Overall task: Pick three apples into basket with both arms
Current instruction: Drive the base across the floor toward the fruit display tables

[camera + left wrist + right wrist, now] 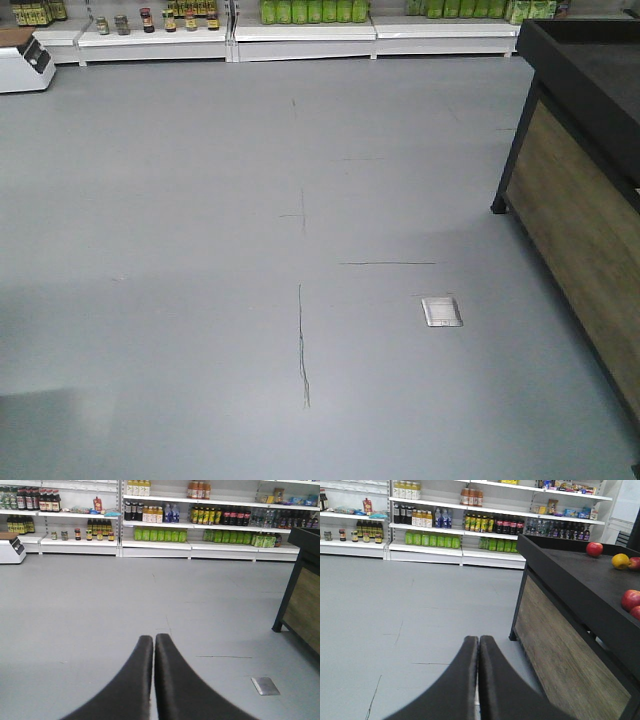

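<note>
Red apples lie on the black counter top (580, 575) at the right of the right wrist view: one far back (594, 549), one at the right edge (630, 599), and others cut off by the frame. My right gripper (478, 639) is shut with nothing in it, hanging over the grey floor left of the counter, far from the apples. In the left wrist view my left gripper (153, 637) is also shut and empty above open floor. The basket is out of view. The front view shows neither gripper.
A yellow fruit (620, 561) sits among the apples. The wood-sided black counter (580, 190) stands at the right. Store shelves (155, 542) with bottles line the far wall. A metal floor plate (442, 311) is set in the grey floor. A white unit with a brown top stands at the far left.
</note>
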You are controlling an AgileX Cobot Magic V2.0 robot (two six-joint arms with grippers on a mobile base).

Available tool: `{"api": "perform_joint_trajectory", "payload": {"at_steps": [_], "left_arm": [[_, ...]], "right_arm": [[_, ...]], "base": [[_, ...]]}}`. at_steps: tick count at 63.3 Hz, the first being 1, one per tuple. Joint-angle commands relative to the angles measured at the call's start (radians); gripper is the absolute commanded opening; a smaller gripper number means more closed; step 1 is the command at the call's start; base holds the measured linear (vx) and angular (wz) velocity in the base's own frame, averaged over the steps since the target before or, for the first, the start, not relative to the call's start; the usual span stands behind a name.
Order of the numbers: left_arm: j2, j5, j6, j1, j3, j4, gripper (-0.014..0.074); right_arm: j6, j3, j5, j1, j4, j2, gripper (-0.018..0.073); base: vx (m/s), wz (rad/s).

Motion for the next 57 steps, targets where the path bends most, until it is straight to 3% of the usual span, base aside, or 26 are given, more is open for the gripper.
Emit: {"api": "perform_joint_trajectory", "payload": {"at_steps": [1, 57], "left_arm": [[-0.013, -0.070, -0.008, -0.003, 0.016, 0.000, -0.0006], [-0.013, -0.070, -0.008, -0.003, 0.016, 0.000, -0.0006]], "right_arm": [[-0.003, 0.011, -0.076, -0.003, -0.002, -0.017, -0.0009], [-0.003, 0.011, -0.076, -0.003, -0.002, -0.017, -0.0009]], "base": [[0.10, 0.08], [0.17, 0.04]]}}
